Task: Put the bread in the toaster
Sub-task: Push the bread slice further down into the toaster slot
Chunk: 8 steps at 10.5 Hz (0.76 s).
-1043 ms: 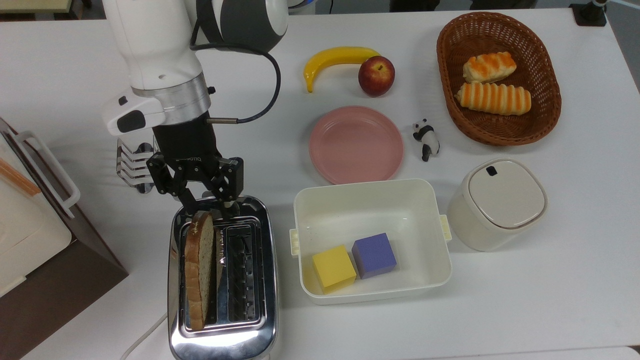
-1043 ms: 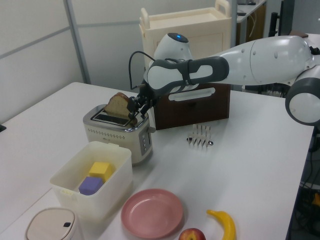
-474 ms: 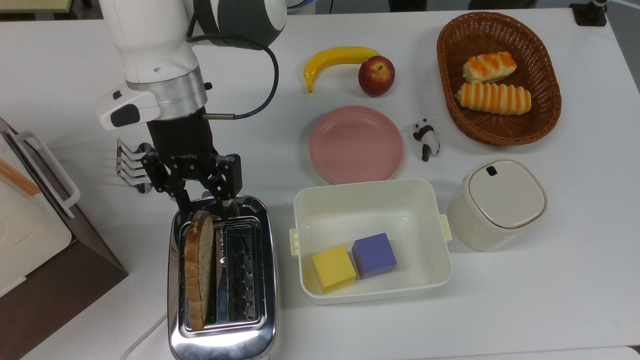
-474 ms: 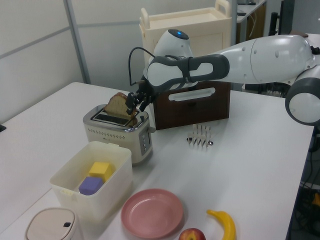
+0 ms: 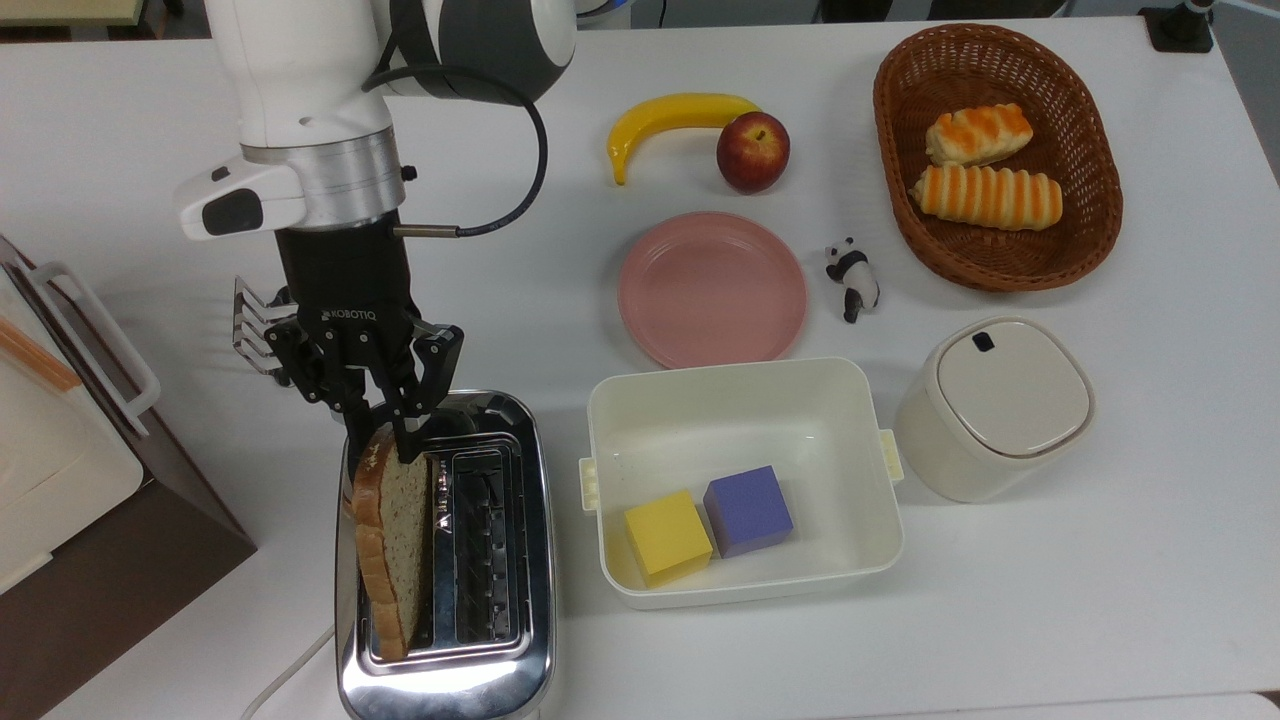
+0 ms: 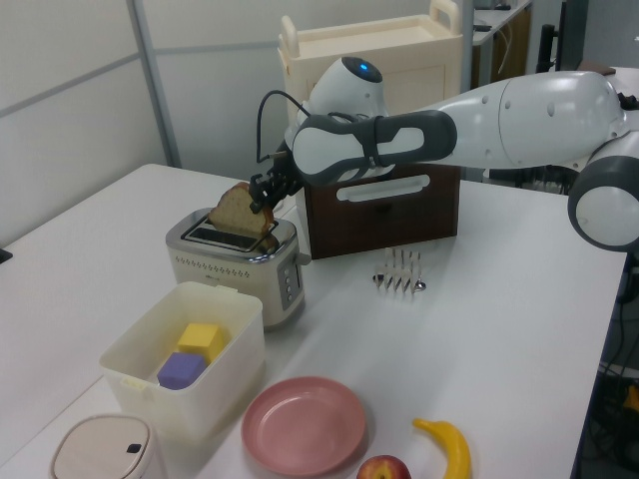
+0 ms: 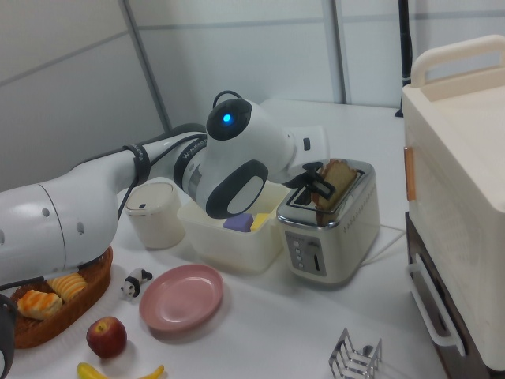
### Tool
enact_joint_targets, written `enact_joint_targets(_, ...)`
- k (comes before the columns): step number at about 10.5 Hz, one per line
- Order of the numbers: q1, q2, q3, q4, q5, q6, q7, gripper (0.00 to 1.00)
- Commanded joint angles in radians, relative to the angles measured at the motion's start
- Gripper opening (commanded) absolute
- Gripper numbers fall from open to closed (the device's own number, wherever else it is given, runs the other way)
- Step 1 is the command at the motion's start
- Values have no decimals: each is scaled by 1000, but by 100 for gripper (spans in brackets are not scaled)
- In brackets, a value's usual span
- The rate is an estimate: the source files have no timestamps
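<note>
Pincer (image 5: 385,437) still closing on the upper corner of the bread (image 5: 392,535), we note, at the toaster's (image 5: 445,560) far end in the top view. Slice stands on edge in the top view's left slot, tilted, and from the left view (image 6: 238,209) much of it rides above the chrome rim. We judge the insertion begun but unfinished: bread needs lowering fully into the slot, then release. Second slot sits empty beside it.
</note>
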<state>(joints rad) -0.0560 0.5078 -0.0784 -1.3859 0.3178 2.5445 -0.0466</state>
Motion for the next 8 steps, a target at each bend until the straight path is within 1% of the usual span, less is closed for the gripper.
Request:
enact_joint_targets(1,7,-18,-3,-25,1,16,-25,37)
enact_joint_targets(2,10,-18,-4,-33,1,14,-25,44)
enact_joint_targets(3,13,-18,-4,-47,-15,7,-25,43)
enact_joint_targets(4,11,-20,-3,-50,-41,7,-25,32)
enact_joint_targets(5,11,-32,-3,-48,-43,0,-24,12)
enact_joint_targets(6,7,-46,-3,-44,-43,-36,-22,0)
enact_joint_targets(8,5,-77,-3,-41,-43,-124,-24,0)
